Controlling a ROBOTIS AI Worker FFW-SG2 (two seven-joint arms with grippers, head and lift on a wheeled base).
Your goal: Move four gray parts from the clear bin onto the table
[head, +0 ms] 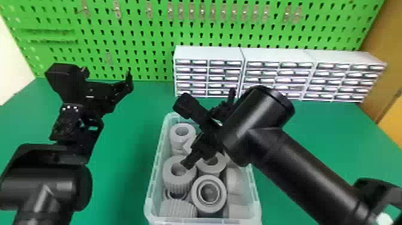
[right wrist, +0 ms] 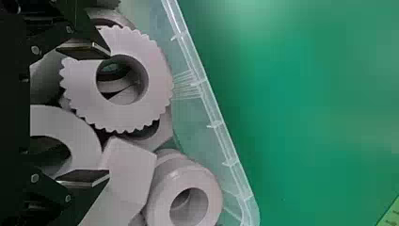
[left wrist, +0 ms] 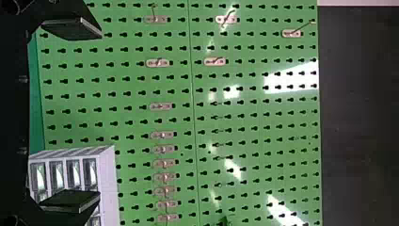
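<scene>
Right gripper point(right wrist: 109, 113) was down in the clear bin point(head: 203, 220), fingers point(right wrist: 82, 50) spread, nothing clamped. One finger overlapped the face of the toothed part point(right wrist: 159, 87) by its bore; the other was over a hex-sided part point(right wrist: 127, 165). Couldn't tell from my views if either was touching, so I'd treat it as a hover

Left gripper point(head: 106, 79) was parked above the surface point(head: 125, 149) on the left, also released, nothing in it. Made sense to me: one arm in the bin was enough, and holding it wide left room for the right wrist to swing

All the gray parts I could see were in the bin, packed close. Toothed part lay bore up near the left wall, a plain ring point(right wrist: 84, 141) against it, a round part point(right wrist: 188, 173) farther back by the same wall. The wrist was tilted over the pile, I'd guess to keep the forearm off the near parts

My read: picking stage, early, first target probably the toothed one. Needed a small shift so the fingers had that part alone, one inside the bore or both outside the teeth, before closing. Risk was snagging the hex-sided neighbor or skating off the teeth. Bore looked like the surer hold
</scene>
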